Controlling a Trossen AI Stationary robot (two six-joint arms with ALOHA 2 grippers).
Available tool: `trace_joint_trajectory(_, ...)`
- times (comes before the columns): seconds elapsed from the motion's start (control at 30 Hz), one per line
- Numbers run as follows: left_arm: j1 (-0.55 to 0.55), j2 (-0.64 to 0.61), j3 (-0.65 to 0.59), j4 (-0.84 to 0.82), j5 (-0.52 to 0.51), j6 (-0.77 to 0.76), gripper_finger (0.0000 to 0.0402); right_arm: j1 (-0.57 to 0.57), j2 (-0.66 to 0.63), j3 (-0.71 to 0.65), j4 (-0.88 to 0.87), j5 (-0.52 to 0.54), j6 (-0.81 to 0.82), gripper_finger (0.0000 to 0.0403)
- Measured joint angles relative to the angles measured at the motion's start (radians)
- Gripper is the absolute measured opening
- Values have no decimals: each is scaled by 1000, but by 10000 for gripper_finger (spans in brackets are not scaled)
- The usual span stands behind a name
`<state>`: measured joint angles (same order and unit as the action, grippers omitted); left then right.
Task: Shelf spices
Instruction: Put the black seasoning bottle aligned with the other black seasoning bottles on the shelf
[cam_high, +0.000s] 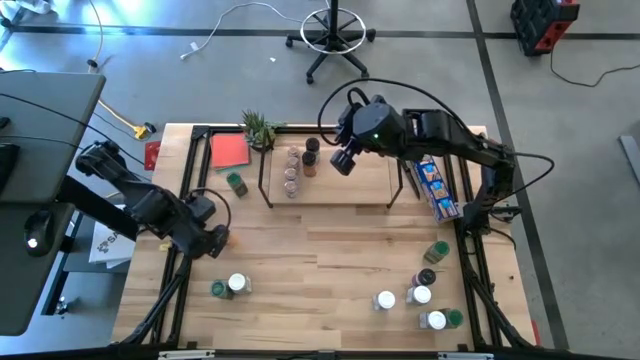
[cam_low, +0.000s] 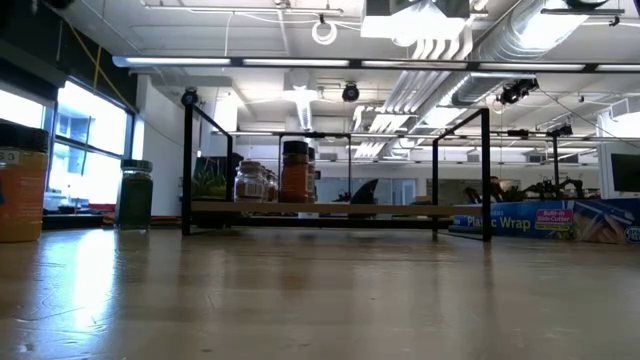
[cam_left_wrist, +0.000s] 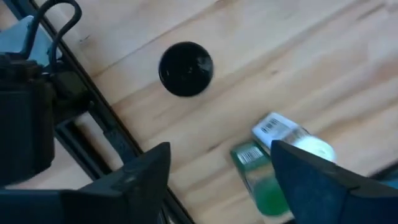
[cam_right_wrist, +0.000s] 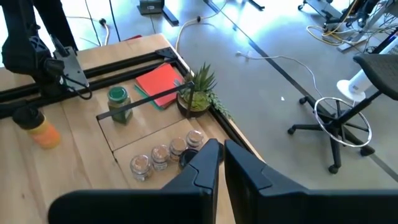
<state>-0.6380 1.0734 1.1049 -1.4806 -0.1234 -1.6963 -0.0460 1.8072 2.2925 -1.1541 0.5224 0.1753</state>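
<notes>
My left gripper (cam_high: 214, 243) points down over the table's left side, open, with nothing between its fingers (cam_left_wrist: 221, 152). Just beside it stands an orange-filled spice jar (cam_right_wrist: 38, 129), seen from above by its black lid (cam_left_wrist: 185, 68). Nearer the front edge lie a green-lidded jar (cam_left_wrist: 260, 183) and a white-lidded one (cam_left_wrist: 292, 142). The shelf (cam_high: 330, 185) stands at the far middle and carries several jars (cam_high: 292, 172) at its left end. My right gripper (cam_high: 343, 163) hangs shut above the shelf, holding nothing (cam_right_wrist: 217, 155). More jars (cam_high: 420, 295) lie at the front right.
A green-lidded jar (cam_high: 236, 183) stands left of the shelf. A red flat square (cam_high: 229, 150) and a potted plant (cam_high: 258, 128) sit at the far left, and a blue packet (cam_high: 437, 187) lies right of the shelf. Black frame rails (cam_high: 190, 185) run along the table's sides.
</notes>
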Motion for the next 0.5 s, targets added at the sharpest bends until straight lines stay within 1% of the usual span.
trace_joint_trajectory(0.1,18,-2,-101,54,13,15,292,0,0,0,0,0,4,19)
trace_joint_trajectory(0.23,41,-2,-202,155,2,33,295,3,0,0,0,-1,8,19)
trace_joint_trajectory(0.33,55,-3,-254,204,-29,34,295,8,0,0,-1,-2,28,19)
trace_joint_trajectory(0.5,85,-2,-312,203,-70,63,295,14,0,0,0,-2,45,19)
